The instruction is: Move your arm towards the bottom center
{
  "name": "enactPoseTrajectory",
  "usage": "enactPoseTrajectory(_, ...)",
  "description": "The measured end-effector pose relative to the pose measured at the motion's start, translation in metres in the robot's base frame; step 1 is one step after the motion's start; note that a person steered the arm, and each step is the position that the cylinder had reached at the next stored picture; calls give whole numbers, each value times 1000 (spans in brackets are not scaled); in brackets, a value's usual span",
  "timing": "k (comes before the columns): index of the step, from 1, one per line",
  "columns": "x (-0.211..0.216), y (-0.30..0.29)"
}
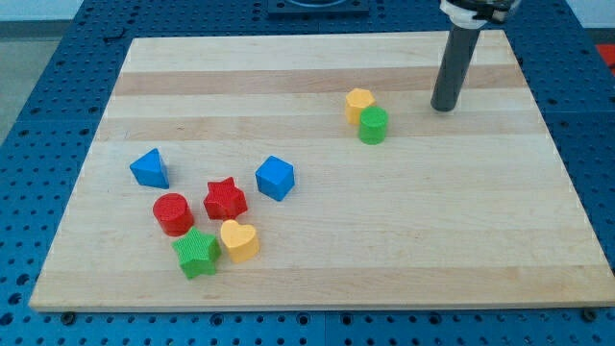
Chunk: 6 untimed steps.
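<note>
My tip rests on the pale wooden tabletop at the view's upper right, just right of the green cylinder block; no jaws, a bare rod end effector.

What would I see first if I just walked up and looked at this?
Probably my tip, the end of a big dark rod standing at the view's top right. Just to its left sit a yellow block and a green cylinder, touching. Then the bright bunch at the view's bottom left: blue triangle, red cylinder, red star, blue cube, green star, yellow heart.
</note>
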<state>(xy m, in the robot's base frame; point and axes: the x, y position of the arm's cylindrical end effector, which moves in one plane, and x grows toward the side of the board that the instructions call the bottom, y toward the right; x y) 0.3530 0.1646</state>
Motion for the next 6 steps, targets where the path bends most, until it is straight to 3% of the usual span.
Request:
enactPoseTrajectory(2, 19, -30)
enactPoseTrajectory(3, 61, -14)
enactPoseTrajectory(4, 133, 31)
enactPoseTrajectory(5, 187, 16)
enactPoseTrajectory(6, 227, -48)
